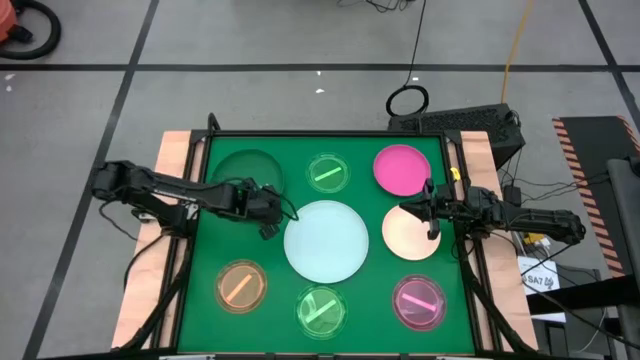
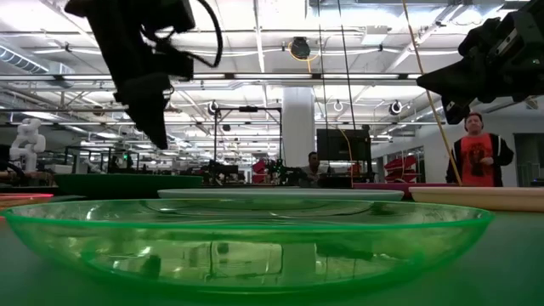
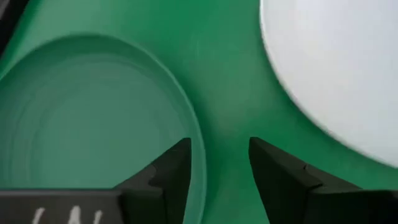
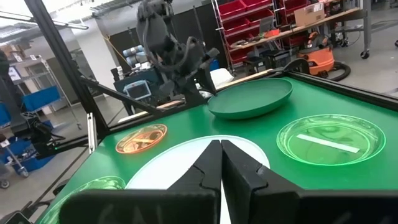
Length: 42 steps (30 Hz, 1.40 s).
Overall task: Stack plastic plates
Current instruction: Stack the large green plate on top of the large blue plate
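1. While both arms hung over the green table (image 1: 200, 300), no brand or lettering on the plates could be read; a white tag (image 1: 540, 280) off the right edge carried writing too small to make out.
2. Left gripper (image 1: 270, 218) hovered between the dark green plate (image 1: 246, 170) and the big pale plate (image 1: 326, 241) at centre, jaws parted a little, holding nothing.
3. Right gripper (image 1: 430, 213) sat above the cream plate (image 1: 412, 232), fingers closed together, empty.
4. All plates lay flat and apart, none stacked: bright pink plate (image 1: 402, 169) at the far side, orange plate (image 1: 241, 286) at the near left.
5. Stripes slanted diagonally on the far small green plate (image 1: 327, 174), the near small green plate (image 1: 321, 309) and the small pink plate (image 1: 419, 303).
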Each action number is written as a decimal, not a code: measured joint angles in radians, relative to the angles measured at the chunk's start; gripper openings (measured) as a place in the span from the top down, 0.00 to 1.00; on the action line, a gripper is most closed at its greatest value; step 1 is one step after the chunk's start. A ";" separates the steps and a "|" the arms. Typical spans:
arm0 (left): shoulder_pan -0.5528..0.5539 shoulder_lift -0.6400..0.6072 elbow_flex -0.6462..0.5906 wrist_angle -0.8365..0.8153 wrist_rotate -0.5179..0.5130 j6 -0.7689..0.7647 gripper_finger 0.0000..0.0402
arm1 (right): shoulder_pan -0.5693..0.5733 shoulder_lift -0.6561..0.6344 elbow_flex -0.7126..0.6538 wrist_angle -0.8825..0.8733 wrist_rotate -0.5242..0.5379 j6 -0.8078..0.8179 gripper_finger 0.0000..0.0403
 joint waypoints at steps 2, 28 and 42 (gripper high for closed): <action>0.000 0.031 -0.001 0.002 0.000 0.013 0.55 | 0.000 0.004 0.000 -0.001 0.000 0.007 1.00; 0.061 0.284 0.000 0.065 -0.104 0.054 0.47 | 0.000 0.036 0.000 -0.001 -0.003 0.037 1.00; 0.053 0.302 0.000 0.064 -0.144 0.013 0.92 | 0.000 0.040 0.000 -0.001 -0.002 0.037 1.00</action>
